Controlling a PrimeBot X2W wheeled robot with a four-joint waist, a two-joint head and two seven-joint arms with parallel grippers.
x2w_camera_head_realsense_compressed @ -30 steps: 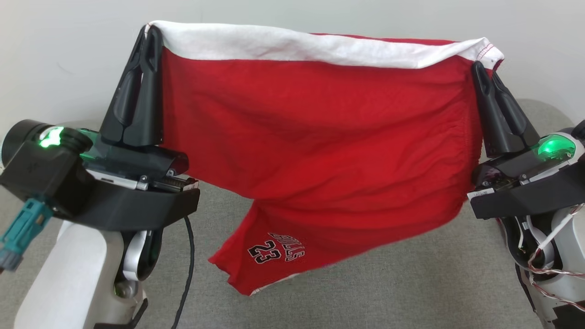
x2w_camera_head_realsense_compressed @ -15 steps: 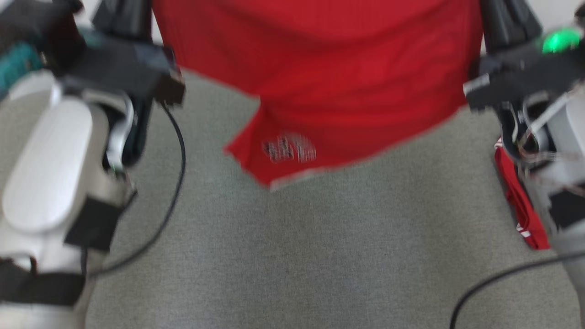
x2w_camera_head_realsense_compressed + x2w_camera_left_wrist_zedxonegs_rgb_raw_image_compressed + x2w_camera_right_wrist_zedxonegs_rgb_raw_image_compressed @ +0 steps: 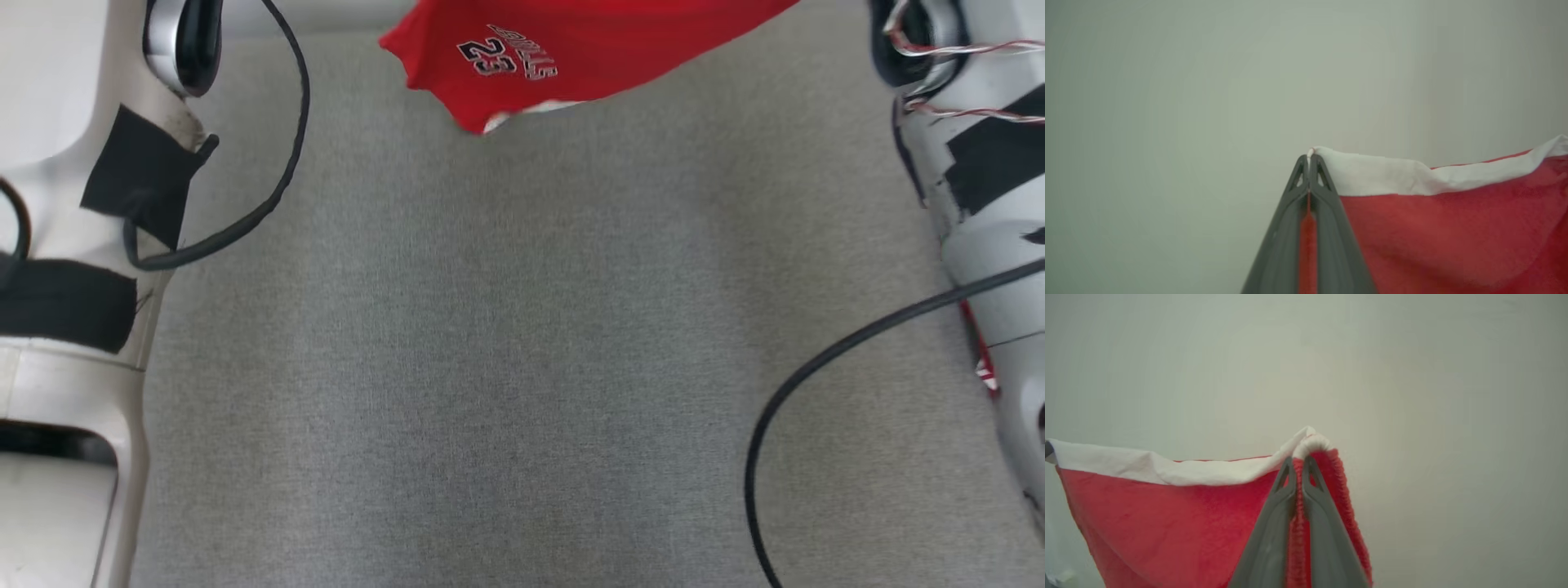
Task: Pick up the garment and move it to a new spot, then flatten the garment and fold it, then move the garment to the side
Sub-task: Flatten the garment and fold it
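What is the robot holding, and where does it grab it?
Red shorts. The left tool and right tool each pinch one end of the white edge at the top, and the shorts hang between them.

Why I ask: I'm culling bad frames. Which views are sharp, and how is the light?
Head view: sharp, the number on the garment readable, light even, no glare. Left wrist view: hazy and low in contrast, left pincer soft-edged. Right wrist view: same haze, right pincer soft, wall flat and pale.
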